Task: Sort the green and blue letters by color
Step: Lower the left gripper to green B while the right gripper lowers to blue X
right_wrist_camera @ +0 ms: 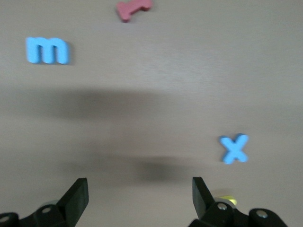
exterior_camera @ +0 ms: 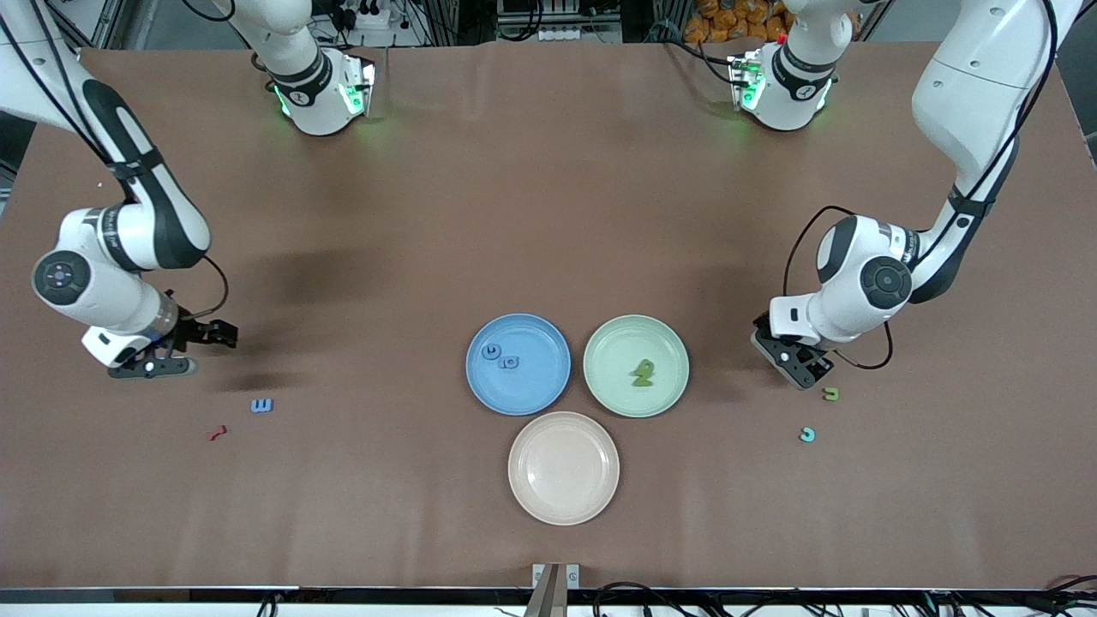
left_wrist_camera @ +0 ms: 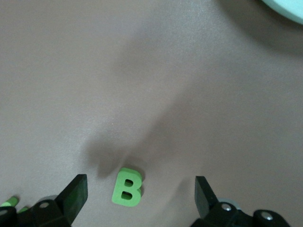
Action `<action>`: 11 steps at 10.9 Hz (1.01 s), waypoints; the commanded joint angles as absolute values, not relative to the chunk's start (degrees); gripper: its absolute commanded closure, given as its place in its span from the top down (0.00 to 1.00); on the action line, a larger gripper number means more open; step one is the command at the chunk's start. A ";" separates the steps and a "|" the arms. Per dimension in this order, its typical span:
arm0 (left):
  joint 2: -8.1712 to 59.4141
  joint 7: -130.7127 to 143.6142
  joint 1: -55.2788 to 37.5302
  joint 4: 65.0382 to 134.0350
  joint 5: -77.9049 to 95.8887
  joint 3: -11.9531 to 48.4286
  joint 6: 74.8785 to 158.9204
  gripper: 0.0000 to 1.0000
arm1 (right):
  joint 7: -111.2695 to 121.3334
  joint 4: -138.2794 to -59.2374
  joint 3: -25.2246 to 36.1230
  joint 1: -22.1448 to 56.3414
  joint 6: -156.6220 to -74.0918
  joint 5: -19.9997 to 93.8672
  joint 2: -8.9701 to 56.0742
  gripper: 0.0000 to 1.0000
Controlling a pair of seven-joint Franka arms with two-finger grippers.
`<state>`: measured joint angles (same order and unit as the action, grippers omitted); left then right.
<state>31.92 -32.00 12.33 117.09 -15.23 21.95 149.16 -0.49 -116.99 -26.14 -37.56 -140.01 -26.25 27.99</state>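
My left gripper is open and low over the table, beside the green plate toward the left arm's end. A green letter B lies on the table between its fingers; my left gripper is not touching it. My right gripper is open and empty near the right arm's end. A blue m and a blue x lie near it. The blue plate holds two blue letters. The green plate holds one green letter.
A beige plate sits nearer the front camera than the two coloured plates. A red letter lies beside the blue m. An olive-green letter and a teal letter lie near my left gripper. A yellow bit shows by a right finger.
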 commanded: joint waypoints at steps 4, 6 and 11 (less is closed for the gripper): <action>32.61 -31.55 11.51 116.11 -17.93 21.45 146.60 1.00 | 13.70 -111.46 -26.46 -43.76 -142.38 -27.25 33.92 0.97; 32.70 -31.38 11.60 116.10 -18.63 21.45 146.51 1.00 | 17.12 -109.35 -26.28 -44.64 -142.47 -27.42 36.37 0.97; 32.96 -30.94 11.60 116.10 -18.72 20.57 146.51 0.83 | 21.27 -104.77 -25.14 -44.82 -142.38 -27.51 39.63 0.97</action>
